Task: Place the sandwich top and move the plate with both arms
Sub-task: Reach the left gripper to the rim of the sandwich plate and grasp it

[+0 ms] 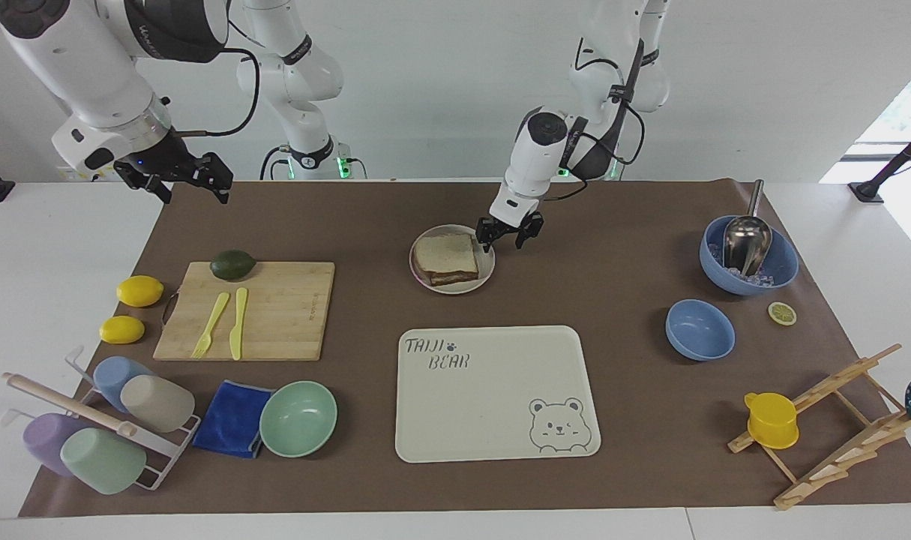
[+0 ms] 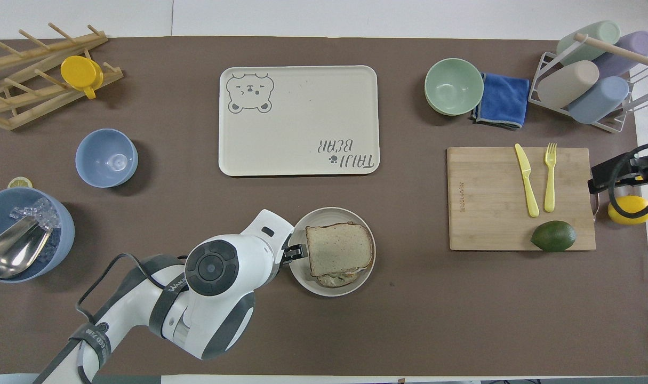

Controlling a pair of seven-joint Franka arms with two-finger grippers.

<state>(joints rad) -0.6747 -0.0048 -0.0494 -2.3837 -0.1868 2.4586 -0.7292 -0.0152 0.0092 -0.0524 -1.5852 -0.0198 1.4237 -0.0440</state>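
The bread [image 1: 445,253] [image 2: 338,248] lies on the sandwich on the plate [image 1: 487,268] [image 2: 302,272], mid-surface, nearer the robots than the tray [image 1: 492,390] [image 2: 298,120]. The left pincer [image 1: 508,233] [image 2: 294,253], spread, hangs at the plate's rim, nine o'clock seen overhead. The right pincer [image 1: 176,177] [image 2: 620,173], spread, waits raised near the lemon [image 2: 629,209].

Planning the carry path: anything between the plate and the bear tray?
Nothing: between the plate and the tray lies only bare brown mat, clear in both the facing and overhead views.
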